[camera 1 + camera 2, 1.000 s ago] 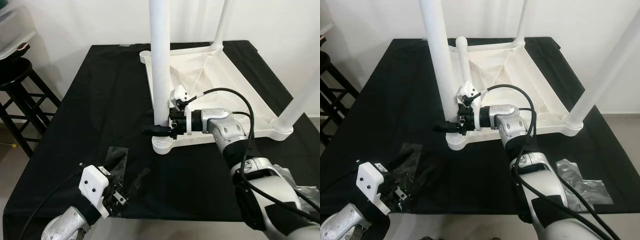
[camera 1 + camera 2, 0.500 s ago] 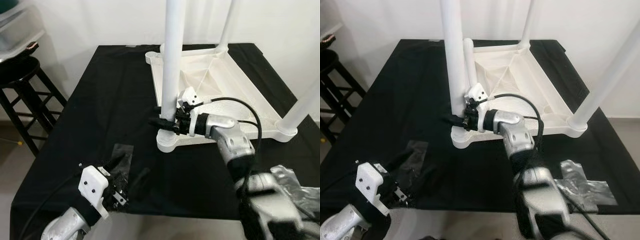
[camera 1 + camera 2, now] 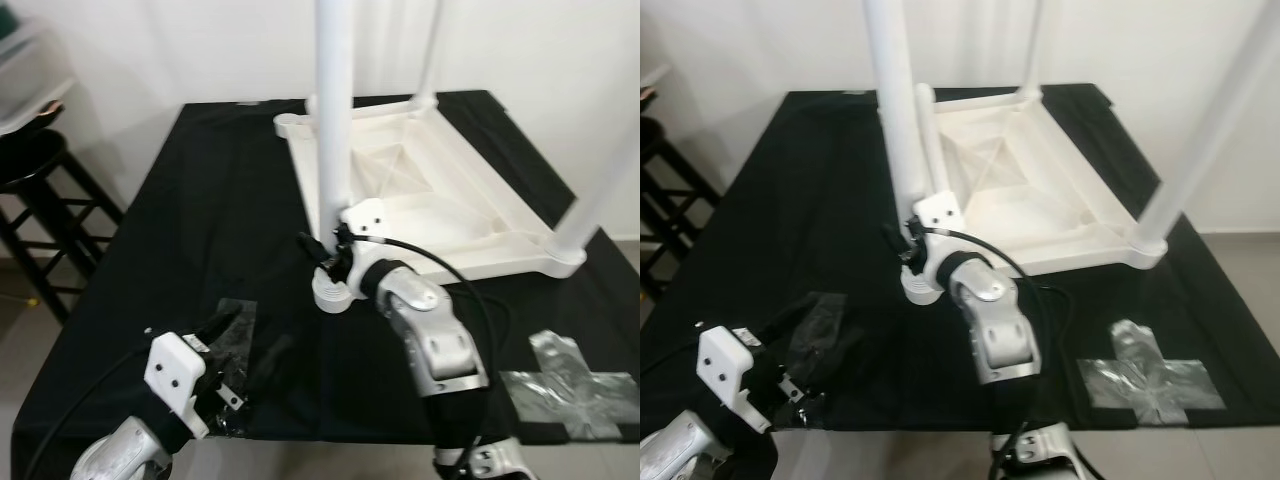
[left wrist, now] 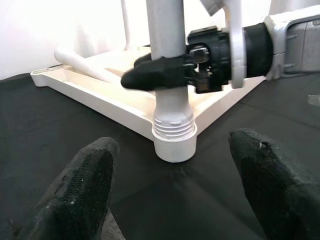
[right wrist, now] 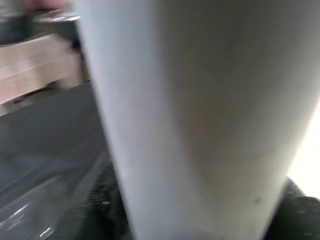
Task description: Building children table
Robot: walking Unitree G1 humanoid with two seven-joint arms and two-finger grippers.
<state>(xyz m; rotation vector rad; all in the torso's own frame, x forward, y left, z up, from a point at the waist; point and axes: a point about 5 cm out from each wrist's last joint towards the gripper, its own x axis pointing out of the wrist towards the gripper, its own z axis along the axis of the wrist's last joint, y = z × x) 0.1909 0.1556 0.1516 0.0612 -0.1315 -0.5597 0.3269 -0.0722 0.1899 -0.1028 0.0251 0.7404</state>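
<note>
In the left eye view the upturned white children's table top (image 3: 450,190) lies on the black-covered bench (image 3: 210,210), and the right gripper (image 3: 328,252) is closed around the near table leg (image 3: 334,120) just above its corner socket (image 3: 334,290). The left gripper (image 3: 240,345) hovers low over the cloth by a strip of clear tape; a dark stool (image 3: 35,190) stands off the bench's left side. The right eye view adds grey tape (image 3: 1150,375) stuck on the cloth to the right. In the left wrist view its two fingers (image 4: 87,175) are spread apart, holding nothing, aimed at the leg's threaded base. The right wrist view shows the leg close up, blurred. The step in hand looks like screwing this leg home; next likely calls for a fresh grip and further twist until the thread seats.
</note>
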